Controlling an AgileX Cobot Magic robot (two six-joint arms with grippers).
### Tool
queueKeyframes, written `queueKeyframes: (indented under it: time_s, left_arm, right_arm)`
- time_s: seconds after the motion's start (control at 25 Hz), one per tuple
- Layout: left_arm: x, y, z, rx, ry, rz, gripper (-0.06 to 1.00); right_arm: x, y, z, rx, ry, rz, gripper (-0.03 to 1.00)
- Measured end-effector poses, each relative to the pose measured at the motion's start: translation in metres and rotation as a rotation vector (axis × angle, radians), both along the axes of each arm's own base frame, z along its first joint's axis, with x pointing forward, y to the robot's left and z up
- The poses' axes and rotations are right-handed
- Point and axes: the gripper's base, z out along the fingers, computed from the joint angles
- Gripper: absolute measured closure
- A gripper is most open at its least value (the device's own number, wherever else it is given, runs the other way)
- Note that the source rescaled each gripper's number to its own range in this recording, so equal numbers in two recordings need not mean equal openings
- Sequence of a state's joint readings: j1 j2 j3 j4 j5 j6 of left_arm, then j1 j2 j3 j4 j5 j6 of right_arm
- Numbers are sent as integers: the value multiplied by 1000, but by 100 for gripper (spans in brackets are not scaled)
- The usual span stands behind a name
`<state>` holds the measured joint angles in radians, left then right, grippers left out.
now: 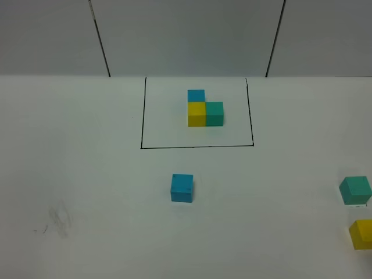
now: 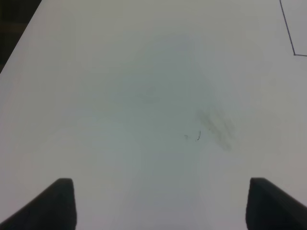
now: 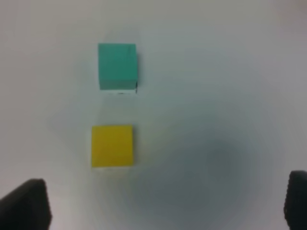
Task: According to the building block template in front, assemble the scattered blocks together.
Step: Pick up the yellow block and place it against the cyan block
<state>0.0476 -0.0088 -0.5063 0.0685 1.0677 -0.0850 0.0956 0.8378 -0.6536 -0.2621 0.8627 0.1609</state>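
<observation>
**Spotter:** Your template [image 1: 204, 110] sits inside the black frame [image 1: 143, 116] at the far middle of the bench [image 1: 87, 174]. Blue is behind yellow and teal juts right.

**Second:** And the loose ones?

**Spotter:** The sky-blue cube [image 1: 182, 188] is near centre. The teal cube [image 3: 117, 65] and yellow cube [image 3: 112, 145] lie apart ahead of your right hand [image 3: 165, 206], fingers spread wide. Your left hand [image 2: 160, 206] is spread too, over smudged bench.

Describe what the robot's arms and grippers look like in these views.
Little shows. The left gripper appears only as two matte black fingertips, blunt and wedge-like, with slanted inner edges. The right gripper shows the same kind of black ends, blurred. No cables, markings or arm links are visible, and the high view shows neither arm.
</observation>
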Motion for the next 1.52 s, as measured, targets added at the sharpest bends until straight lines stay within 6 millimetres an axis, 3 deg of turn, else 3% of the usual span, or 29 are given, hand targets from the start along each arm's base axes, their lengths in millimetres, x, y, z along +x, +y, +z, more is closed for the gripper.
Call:
queueKeyframes:
  time_s: [0.48, 0.8, 1.08, 1.52]
  left_arm:
    - [0, 0, 0, 0, 0, 0, 36]
    - [0, 0, 0, 0, 0, 0, 36]
    - [0, 0, 0, 0, 0, 0, 36]
    - [0, 0, 0, -1, -1, 0, 36]
  right_arm:
    - [58, -5, -55, 69, 201, -104, 0]
    - [80, 0, -92, 108, 328, -92, 3]
    - [91, 2, -115, 129, 364, -94, 5]
    - [81, 5, -146, 162, 346, -89, 9]
